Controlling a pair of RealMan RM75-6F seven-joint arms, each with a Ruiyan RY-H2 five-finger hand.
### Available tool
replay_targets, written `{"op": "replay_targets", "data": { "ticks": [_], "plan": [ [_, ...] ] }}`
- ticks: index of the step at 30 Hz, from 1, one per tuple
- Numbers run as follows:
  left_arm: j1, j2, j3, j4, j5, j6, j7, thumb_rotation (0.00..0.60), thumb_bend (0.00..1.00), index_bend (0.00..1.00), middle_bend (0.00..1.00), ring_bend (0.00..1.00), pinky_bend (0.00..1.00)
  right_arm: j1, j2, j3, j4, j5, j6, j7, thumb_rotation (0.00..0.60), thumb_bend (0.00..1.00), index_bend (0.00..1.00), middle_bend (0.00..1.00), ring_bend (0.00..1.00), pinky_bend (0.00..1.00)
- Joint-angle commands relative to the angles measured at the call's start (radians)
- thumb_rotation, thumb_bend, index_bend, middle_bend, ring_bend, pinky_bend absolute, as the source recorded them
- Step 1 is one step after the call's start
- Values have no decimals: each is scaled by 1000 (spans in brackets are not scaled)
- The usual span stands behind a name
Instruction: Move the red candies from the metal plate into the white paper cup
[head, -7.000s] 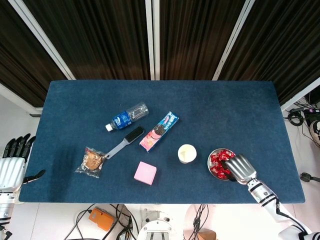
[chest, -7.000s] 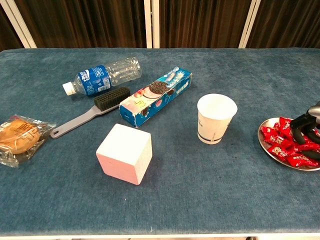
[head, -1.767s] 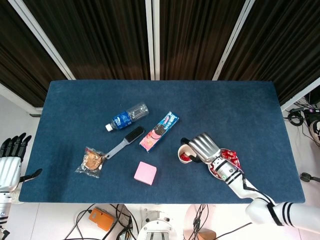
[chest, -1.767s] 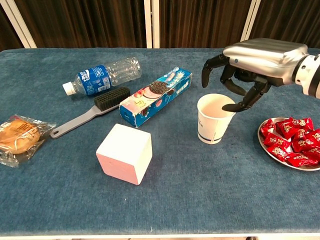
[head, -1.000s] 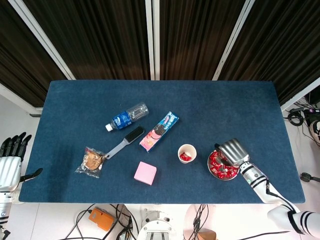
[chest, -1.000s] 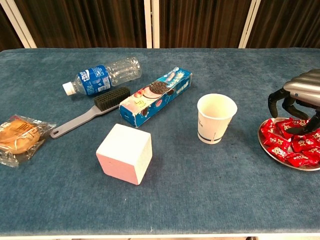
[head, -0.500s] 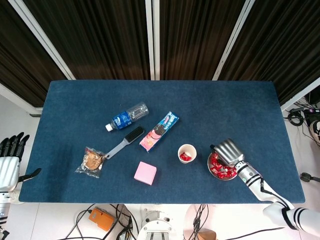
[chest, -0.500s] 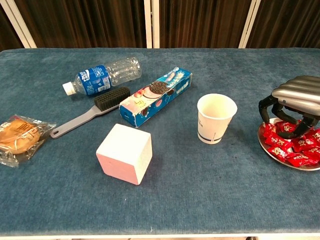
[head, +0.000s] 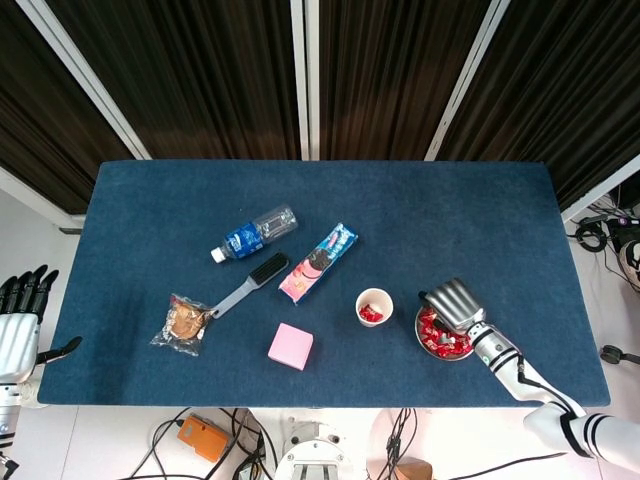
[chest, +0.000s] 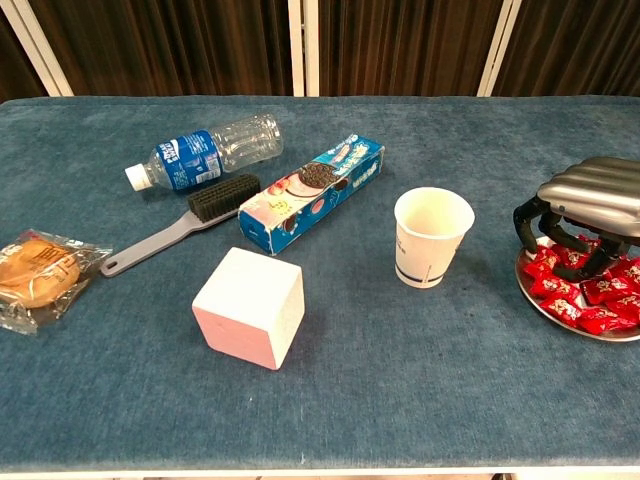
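Observation:
The metal plate (head: 428, 346) (chest: 541, 301) lies near the table's front right and holds several red candies (head: 441, 342) (chest: 589, 301). My right hand (head: 455, 303) (chest: 590, 204) hovers low over the plate, palm down. Its fingers are curled and spread, with the tips among the candies, and no candy is visibly held. The white paper cup (head: 374, 306) (chest: 432, 237) stands upright just left of the plate, with a red candy (head: 370, 314) inside it in the head view. My left hand (head: 20, 322) hangs off the table's left edge, fingers apart and empty.
Left of the cup are a cookie box (head: 318, 262) (chest: 312, 192), a water bottle (head: 255, 233) (chest: 205, 152), a brush (head: 250, 283) (chest: 190, 215), a pink block (head: 291, 346) (chest: 249, 307) and a wrapped bun (head: 185, 322) (chest: 40, 272).
My right hand dropped a candy into the cup, swung back right over the plate, and has now sunk until its fingertips reach the candies. The left hand stayed put.

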Motion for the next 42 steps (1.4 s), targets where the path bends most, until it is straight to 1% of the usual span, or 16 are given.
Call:
{"op": "replay_targets", "data": {
  "ticks": [1, 3, 6, 10, 15, 18, 23, 28, 31, 35, 40, 42],
  "plan": [
    [0, -1, 1, 2, 0, 0, -1, 600, 0, 61, 0, 0, 0, 3, -3, -3, 4, 0, -8, -7, 600, 421, 604, 843, 994, 1000],
    [0, -3, 1, 3, 0, -2, -2, 600, 0, 61, 0, 0, 0, 4, -5, -5, 6, 3, -15, -13, 600, 485, 634, 843, 996, 1000],
    [1, -4, 2, 6, 0, -2, -4, 600, 0, 61, 0, 0, 0, 1, -2, -4, 0, 6, -12, -18, 600, 554, 660, 843, 997, 1000],
    [2, -5, 1, 9, 2, 2, -9, 600, 0, 61, 0, 0, 0, -8, 21, 2, -29, -3, 21, -10, 600, 614, 689, 843, 999, 1000],
    [1, -6, 1, 10, 5, 4, -11, 600, 0, 61, 0, 0, 0, -16, 86, 27, -128, -33, 92, 29, 600, 619, 691, 843, 1000, 1000],
    [0, -5, 0, 8, 7, 5, -10, 600, 0, 61, 0, 0, 0, -4, 121, 59, -201, -54, 124, 50, 600, 619, 691, 843, 1000, 1000],
    [-1, -3, 0, 4, 11, 6, -5, 600, 0, 61, 0, 0, 0, 40, 116, 98, -278, -47, 93, 56, 600, 619, 675, 843, 1000, 1000],
    [2, 2, 1, 1, 8, 8, -1, 600, 0, 60, 0, 0, 0, 84, 71, 112, -288, -22, 32, 21, 600, 619, 664, 843, 1000, 1000],
    [4, 4, 1, 1, 7, 10, -2, 600, 0, 61, 0, 0, 0, 99, 45, 112, -278, -8, 11, -3, 600, 618, 635, 843, 1000, 1000],
    [5, 1, 1, 4, 3, 7, -6, 600, 0, 60, 0, 0, 0, 106, 23, 107, -269, -9, 8, -9, 600, 612, 566, 843, 1000, 1000],
    [3, -1, 1, 8, 7, 7, -7, 600, 0, 61, 0, 0, 0, 103, 21, 101, -272, -14, 21, -1, 600, 517, 441, 843, 1000, 1000],
    [3, -1, 0, 8, 7, 8, -8, 600, 0, 61, 0, 0, 0, 94, 30, 97, -277, -24, 41, 6, 600, 495, 412, 843, 999, 1000]
  ]
}}
